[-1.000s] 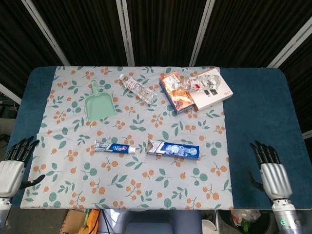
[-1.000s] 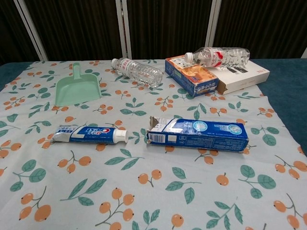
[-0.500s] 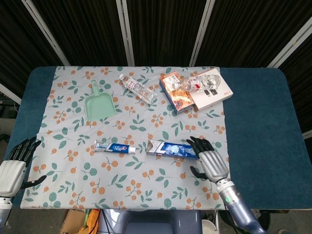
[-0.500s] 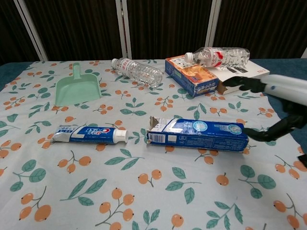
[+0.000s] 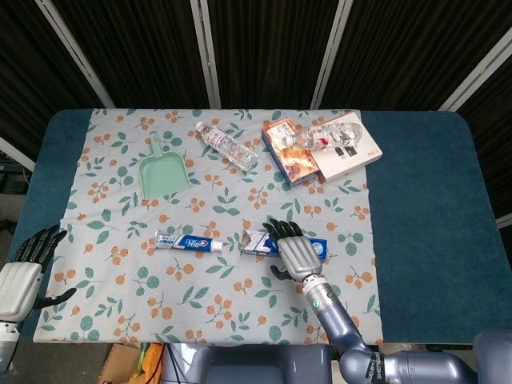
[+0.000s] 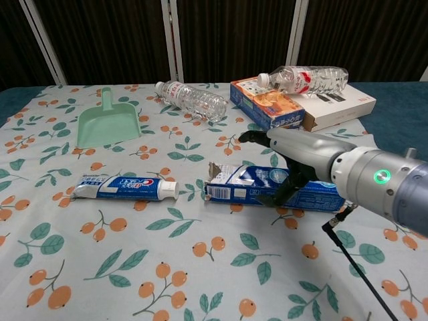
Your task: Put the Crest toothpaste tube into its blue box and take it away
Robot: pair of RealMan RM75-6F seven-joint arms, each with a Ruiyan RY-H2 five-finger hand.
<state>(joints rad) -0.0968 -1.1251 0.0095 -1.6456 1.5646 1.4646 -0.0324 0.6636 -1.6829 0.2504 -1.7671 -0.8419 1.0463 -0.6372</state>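
Note:
The Crest toothpaste tube [image 5: 188, 242] [image 6: 124, 188] lies flat on the flowered cloth, cap pointing right. Just right of it lies the blue box [image 5: 256, 240] [image 6: 234, 190], its torn-open flap end facing the tube's cap. My right hand [image 5: 296, 252] [image 6: 294, 157] is over the middle of the box, fingers spread above it and the thumb reaching down along its front side; I see no grip on it. My left hand [image 5: 20, 276] is at the table's near left edge, fingers apart, holding nothing.
At the back lie a green dustpan [image 5: 162, 172] [image 6: 107, 124] and a clear water bottle [image 5: 228, 146] [image 6: 190, 99]. Further right are a printed carton [image 5: 290, 156] [image 6: 267, 107] and a white box [image 5: 352, 152] [image 6: 341, 107] with a second bottle [image 6: 307, 79] on it.
My right hand has swept left from the table's near right edge to above the blue box. The left hand, the tube and the box have stayed put.

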